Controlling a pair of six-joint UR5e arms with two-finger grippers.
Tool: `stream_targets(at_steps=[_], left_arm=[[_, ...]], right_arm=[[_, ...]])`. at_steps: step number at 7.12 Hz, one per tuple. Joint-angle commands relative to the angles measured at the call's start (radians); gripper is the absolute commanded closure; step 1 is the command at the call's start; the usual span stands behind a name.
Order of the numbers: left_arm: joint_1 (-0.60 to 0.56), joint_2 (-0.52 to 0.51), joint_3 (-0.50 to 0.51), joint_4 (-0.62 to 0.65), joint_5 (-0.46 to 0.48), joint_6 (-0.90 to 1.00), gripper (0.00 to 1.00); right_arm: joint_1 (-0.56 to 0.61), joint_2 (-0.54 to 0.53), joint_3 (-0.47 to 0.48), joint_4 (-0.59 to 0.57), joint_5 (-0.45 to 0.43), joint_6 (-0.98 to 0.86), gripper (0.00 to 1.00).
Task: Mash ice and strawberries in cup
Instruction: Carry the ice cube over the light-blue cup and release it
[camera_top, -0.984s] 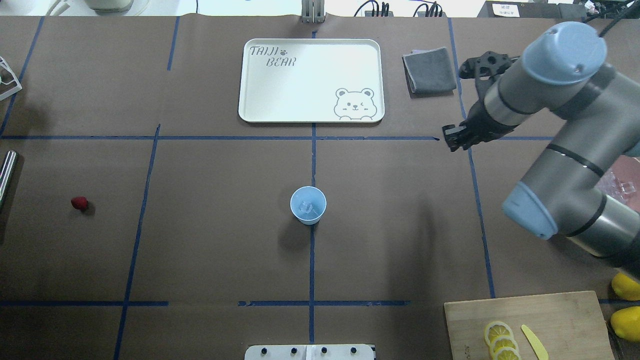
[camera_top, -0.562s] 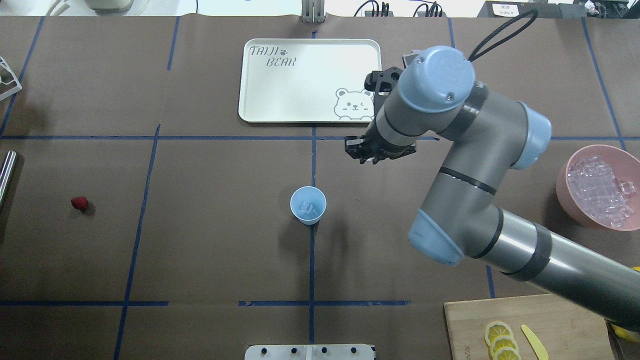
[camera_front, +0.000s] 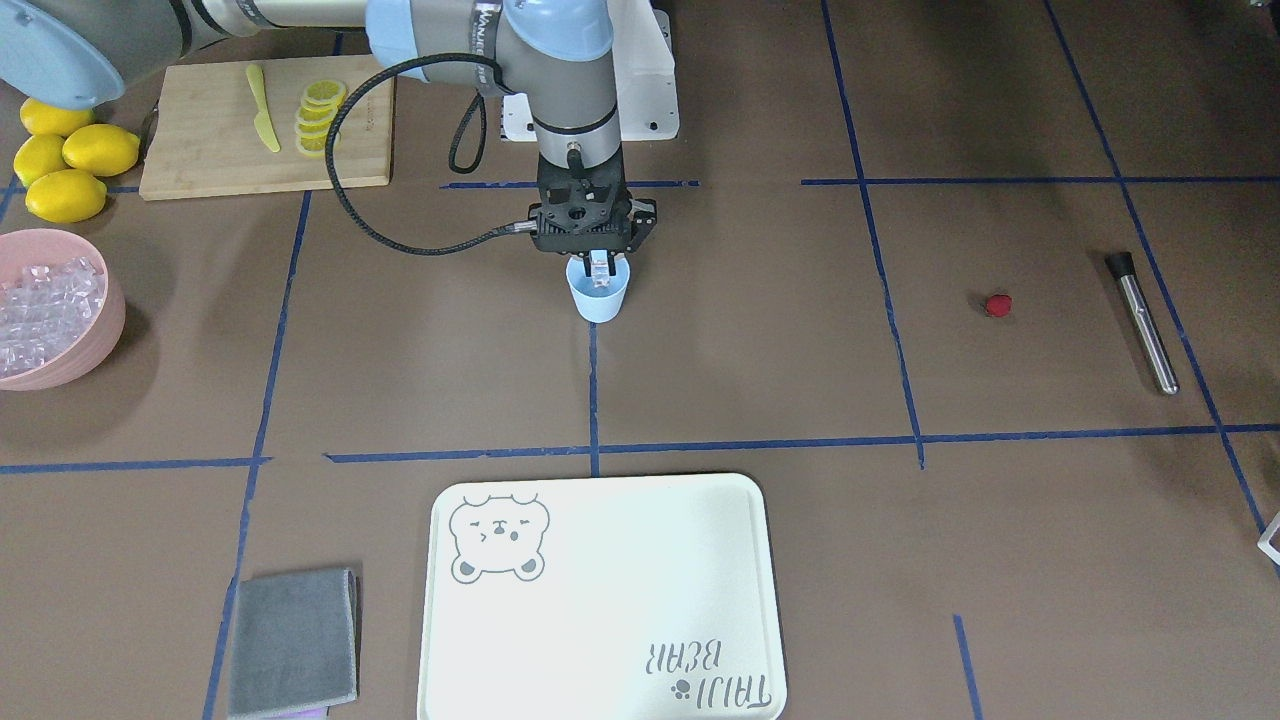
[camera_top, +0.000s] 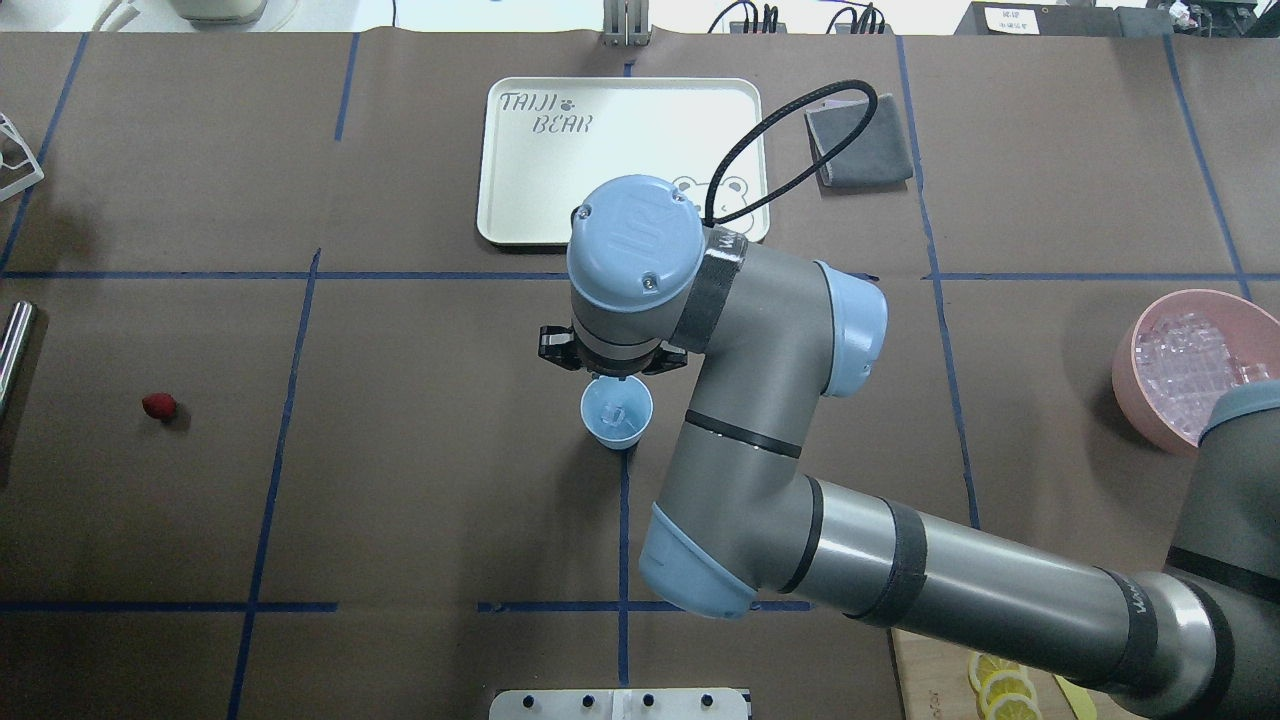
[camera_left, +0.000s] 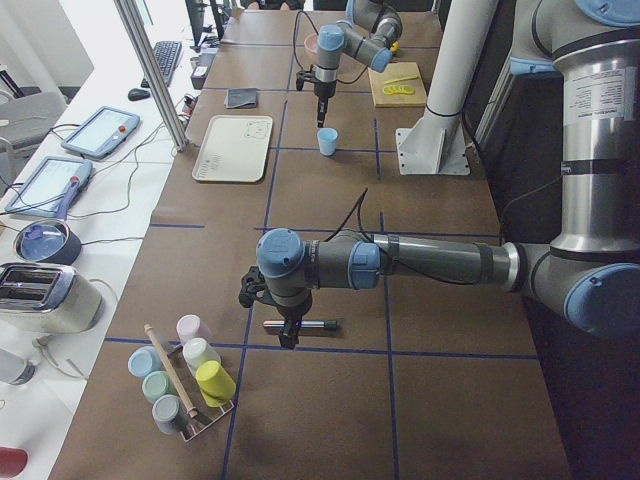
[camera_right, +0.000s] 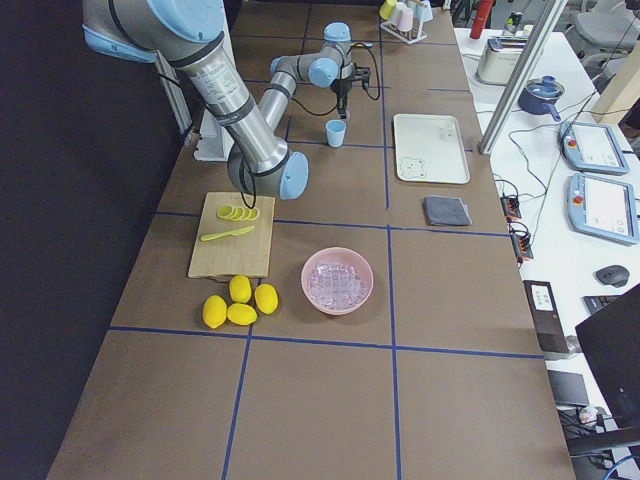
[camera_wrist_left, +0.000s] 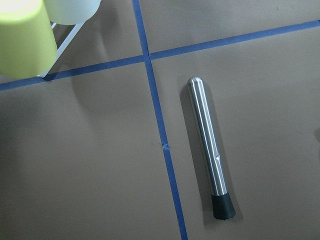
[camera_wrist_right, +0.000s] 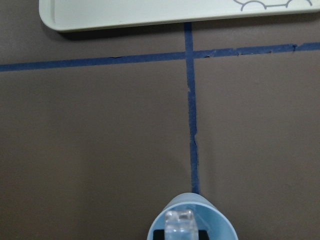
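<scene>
The pale blue cup (camera_top: 628, 428) stands at the table's middle with clear ice (camera_top: 612, 411) inside. My right gripper (camera_front: 598, 264) hangs straight down over the cup's mouth, shut on an ice cube (camera_wrist_right: 180, 222) held just above the rim (camera_wrist_right: 215, 220). The small red strawberry (camera_top: 158, 406) lies alone far to the left. My left gripper (camera_left: 287, 336) shows only in the exterior left view, hovering over a steel muddler (camera_wrist_left: 207, 145). I cannot tell whether it is open or shut.
A pink bowl (camera_top: 1128, 385) of ice cubes sits at the right edge. A cream bear tray (camera_top: 560, 215) and a grey cloth (camera_top: 860, 140) lie at the back. A cutting board (camera_front: 200, 150) with lemon slices, a yellow knife and whole lemons (camera_front: 70, 160) is near the right arm's base.
My right arm has swung from the far right, near the pink bowl, leftward to directly over the cup. The cup and strawberry have not moved.
</scene>
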Motion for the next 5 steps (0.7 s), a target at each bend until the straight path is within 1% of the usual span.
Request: stream_targets(at_steps=[1,2,3,4,5], left_arm=[[0.000,0.000,0.000,-0.001,0.000,0.000,0.00],[0.000,0.000,0.000,-0.002,0.000,0.000,0.00],[0.000,0.000,0.000,-0.002,0.000,0.001,0.00],[0.000,-0.003,0.000,-0.002,0.000,0.000,0.00],[0.000,-0.003,0.000,-0.002,0.000,0.000,0.00]], right_arm=[[-0.015,0.012,-0.006,-0.049,-0.012,0.010,0.96],[-0.017,0.012,-0.006,-0.054,-0.012,0.010,0.94],[-0.027,0.009,-0.009,-0.054,-0.011,0.007,0.76],[-0.043,0.003,-0.006,-0.054,-0.026,0.004,0.01],[-0.052,0.003,-0.009,-0.054,-0.027,0.004,0.01]])
